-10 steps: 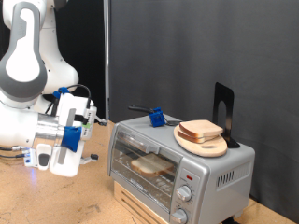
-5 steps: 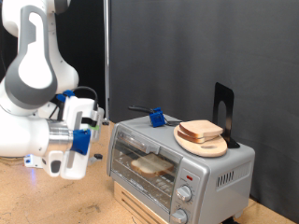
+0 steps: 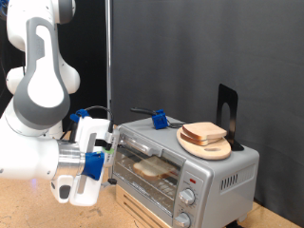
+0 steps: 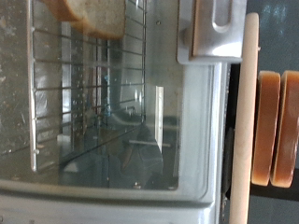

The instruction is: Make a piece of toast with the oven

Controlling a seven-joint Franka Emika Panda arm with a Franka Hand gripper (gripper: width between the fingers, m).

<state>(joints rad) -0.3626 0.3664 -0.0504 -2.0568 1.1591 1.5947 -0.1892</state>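
Far left of exterior view: white Franka arm w/ blue-trimmed tool (image 3: 111,160), well above the wood-grain counter (image 3: 28,204), tips just beside the oven's left front corner, apparently at the door edge. Fingers apart; tips small in exterior view, not visible at all in wrist view. Nothing seen held.

Next, right of the tool: small boxy silver-grey toaster oven (image 3: 204,171) w/ glass front door, sitting on a light wooden base so door and knobs face the arm. Through the glass: flat pale slice of bread w/ tan crust (image 3: 155,169) lying on the wire rack, i.e. already loaded, centred on the rack for even heat, prob. Door looks close to shut or slightly ajar at top; hard to say which. Two round knobs at right panel (image 3: 187,197), untouched as far as visible.

Wrist view: looking nearly straight at the glass door (image 4: 121,131), rack wires behind it, corner of the slice (image 4: 93,14) at the frame edge. Confirms tool aimed at door, not bread.

On the oven roof: blue clip-like object (image 3: 160,120), then round light-wood plate (image 3: 206,145) carrying spare bread slices (image 3: 204,132), parked up there out of the way. Black upright stand (image 3: 226,114) behind the plate.
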